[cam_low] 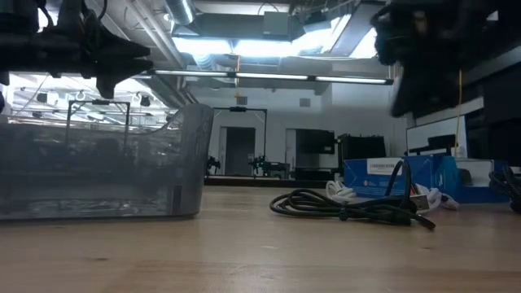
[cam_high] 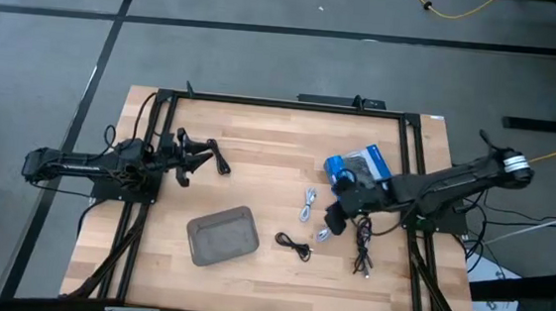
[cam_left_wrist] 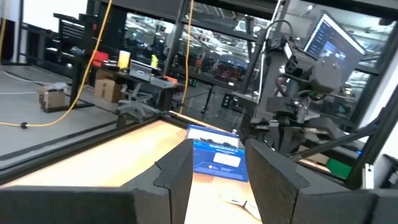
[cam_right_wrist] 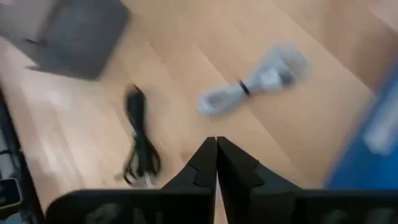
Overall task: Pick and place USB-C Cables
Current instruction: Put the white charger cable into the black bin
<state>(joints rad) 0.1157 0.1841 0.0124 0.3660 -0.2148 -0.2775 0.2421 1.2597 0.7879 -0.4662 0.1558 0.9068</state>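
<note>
My right gripper (cam_right_wrist: 216,144) is shut and holds nothing; in the high view it (cam_high: 334,221) hovers over the table's right half. A white bundled cable (cam_right_wrist: 255,84) (cam_high: 309,206) lies flat beyond its fingertips. A black cable (cam_right_wrist: 140,140) (cam_high: 294,244) lies toward the grey tray (cam_high: 222,236). A small silvery cable (cam_high: 322,235) sits just beside the gripper. Another black cable (cam_high: 362,257) lies near the right frame rail. My left gripper (cam_left_wrist: 217,171) (cam_high: 198,157) is open and waits above the table's left far part.
A blue box lies far of my right gripper. The tray (cam_low: 98,163) stands on the near left-centre of the wooden table (cam_high: 270,135). A black frame (cam_high: 262,102) runs around the table's edges.
</note>
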